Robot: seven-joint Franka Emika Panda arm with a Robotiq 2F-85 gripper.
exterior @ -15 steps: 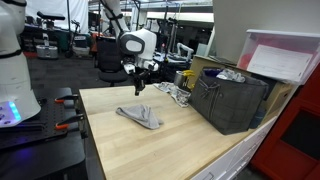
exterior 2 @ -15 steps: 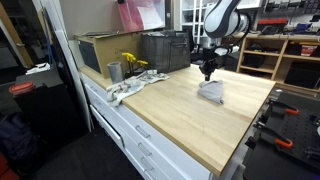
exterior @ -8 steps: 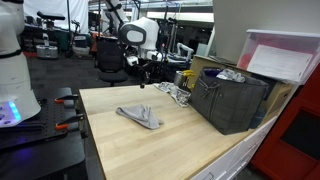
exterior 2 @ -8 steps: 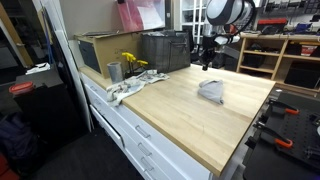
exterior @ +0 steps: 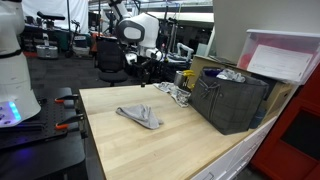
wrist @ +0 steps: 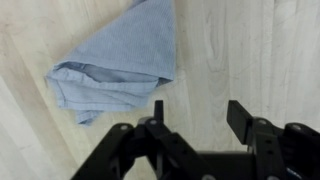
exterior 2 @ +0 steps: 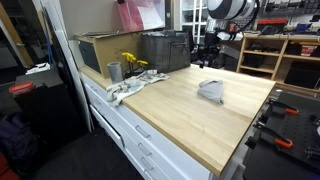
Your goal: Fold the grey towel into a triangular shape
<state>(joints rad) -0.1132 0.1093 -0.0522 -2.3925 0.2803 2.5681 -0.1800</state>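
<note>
Hand (wrist: 198,117) hangs clear above the tabletop (wrist: 265,45), fingers spread wide with nothing between them; grey towel (wrist: 120,65) lies flat below and off to one side, folded into a rough triangle, not touched.

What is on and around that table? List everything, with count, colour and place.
Towel: one, light grey, folded, lying on the table away from the other things.
Bin: one, dark grey, at the table's far edge.
Box: one, brown cardboard, next to the bin.
Cup: one, grey metal, in front of the box.
Yellow items: two, beside the cup; too small to identify.
Cloth: one, whitish, at the table edge near the cup.
Table: one, pale wood.
Gripper: one, black, above the table, jaws apart, empty.
</note>
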